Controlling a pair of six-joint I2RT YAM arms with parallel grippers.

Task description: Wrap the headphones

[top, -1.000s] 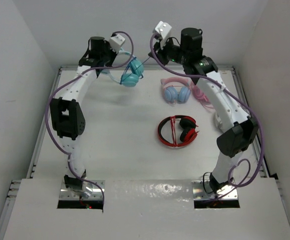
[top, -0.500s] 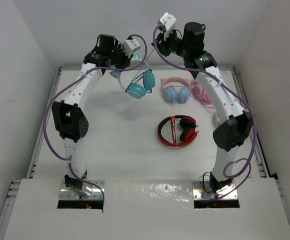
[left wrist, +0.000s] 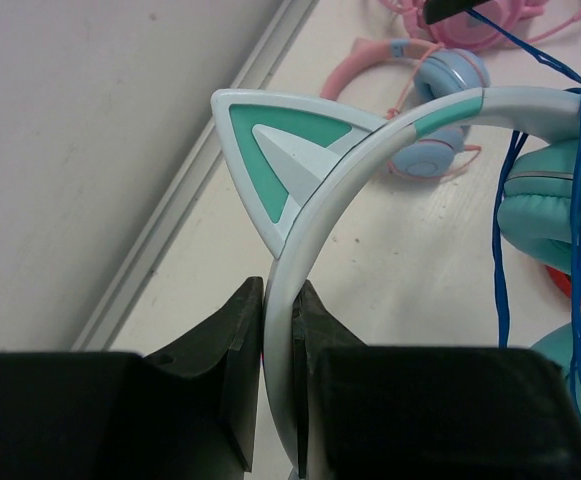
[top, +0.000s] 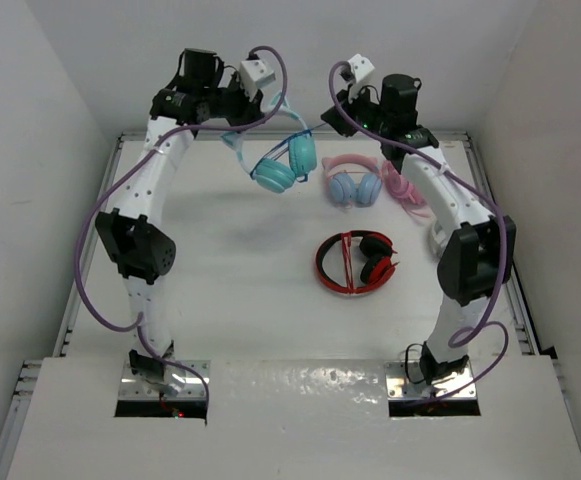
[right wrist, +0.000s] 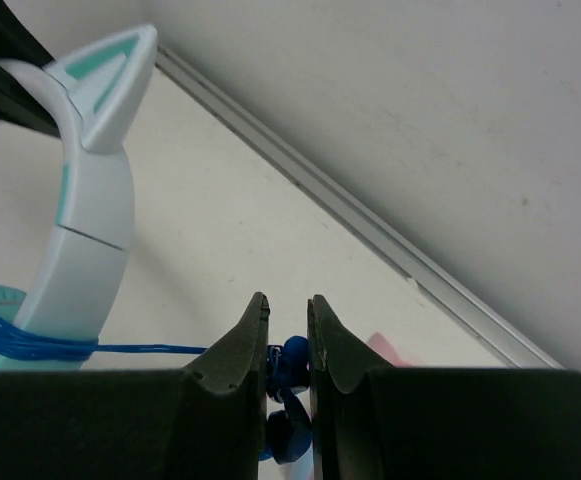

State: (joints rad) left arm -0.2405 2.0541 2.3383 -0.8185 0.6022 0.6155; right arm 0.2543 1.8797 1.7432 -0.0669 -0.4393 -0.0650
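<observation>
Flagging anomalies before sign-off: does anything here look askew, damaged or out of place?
Nothing stands out. The headphones hang above the table, headband pinched between the left gripper's fingers, cable pulled taut to the right gripper.

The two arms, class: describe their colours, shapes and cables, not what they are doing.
The left arm and right arm match: slim white links between bulky black joint housings, each trailed by a looping purple cable. A small white box sits at each wrist. The left gripper and right gripper each have two black, wedge-shaped fingers.
</observation>
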